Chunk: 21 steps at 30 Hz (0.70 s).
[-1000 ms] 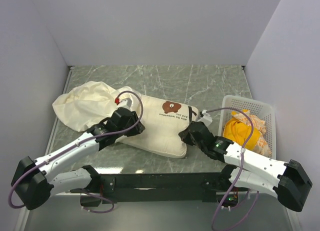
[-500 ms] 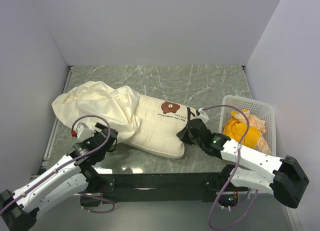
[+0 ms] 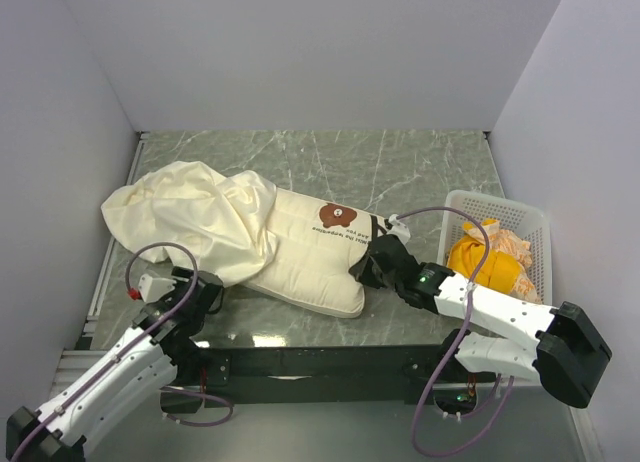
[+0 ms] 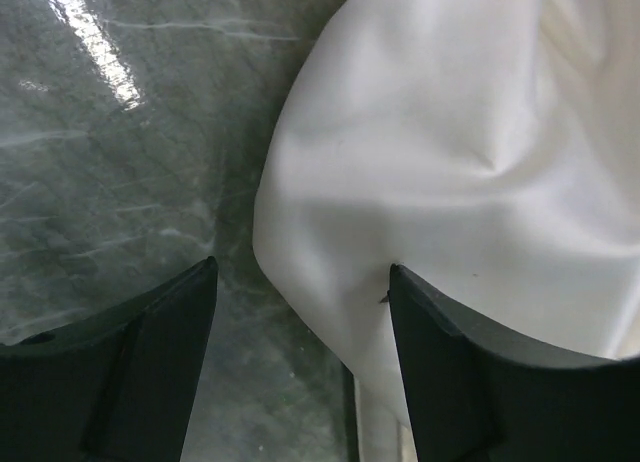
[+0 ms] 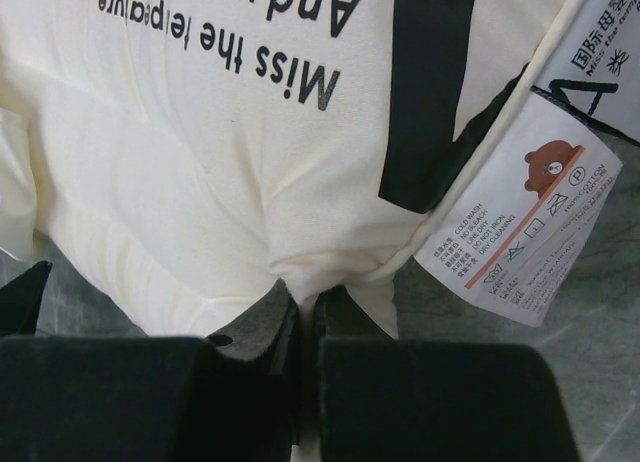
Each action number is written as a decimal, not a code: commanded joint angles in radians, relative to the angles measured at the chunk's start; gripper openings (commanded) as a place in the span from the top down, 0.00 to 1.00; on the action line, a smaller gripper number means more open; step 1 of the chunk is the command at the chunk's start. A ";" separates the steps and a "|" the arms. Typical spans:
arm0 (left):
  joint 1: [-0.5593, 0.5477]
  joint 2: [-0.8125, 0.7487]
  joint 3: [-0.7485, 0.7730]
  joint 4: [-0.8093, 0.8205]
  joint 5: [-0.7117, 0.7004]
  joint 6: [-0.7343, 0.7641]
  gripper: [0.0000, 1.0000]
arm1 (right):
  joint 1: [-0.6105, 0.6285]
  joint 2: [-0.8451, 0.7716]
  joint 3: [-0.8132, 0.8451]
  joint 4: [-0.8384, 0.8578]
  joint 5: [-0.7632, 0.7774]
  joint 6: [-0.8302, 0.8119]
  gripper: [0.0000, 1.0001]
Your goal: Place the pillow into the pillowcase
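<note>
The pillow [image 3: 320, 257] lies across the middle of the table, its bear face and black text up, and its left end sits inside the limp cream pillowcase [image 3: 185, 212]. My right gripper [image 3: 364, 269] is at the pillow's right end. In the right wrist view it [image 5: 305, 304] is shut on a pinch of the pillow [image 5: 190, 172] at the seam, next to the black band [image 5: 425, 92] and the care label [image 5: 520, 222]. My left gripper [image 3: 210, 287] is low at the near left. In its wrist view it [image 4: 300, 312] stands open, with a fold of the pillowcase [image 4: 450, 152] against the right finger.
A white basket [image 3: 530, 222] holding orange and patterned cloth [image 3: 485, 262] stands at the right, close behind my right arm. Grey walls close in the left, back and right sides. A black rail [image 3: 320, 362] runs along the near edge.
My left gripper let go of the pillowcase, opened and drew back to the near left. The pillowcase now lies draped over the pillow's left end. My right gripper nudged the pillow slightly left.
</note>
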 commanded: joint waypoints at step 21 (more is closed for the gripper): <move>-0.222 0.658 0.628 0.716 0.653 0.833 0.99 | 0.019 -0.138 0.162 -0.017 -0.036 -0.046 1.00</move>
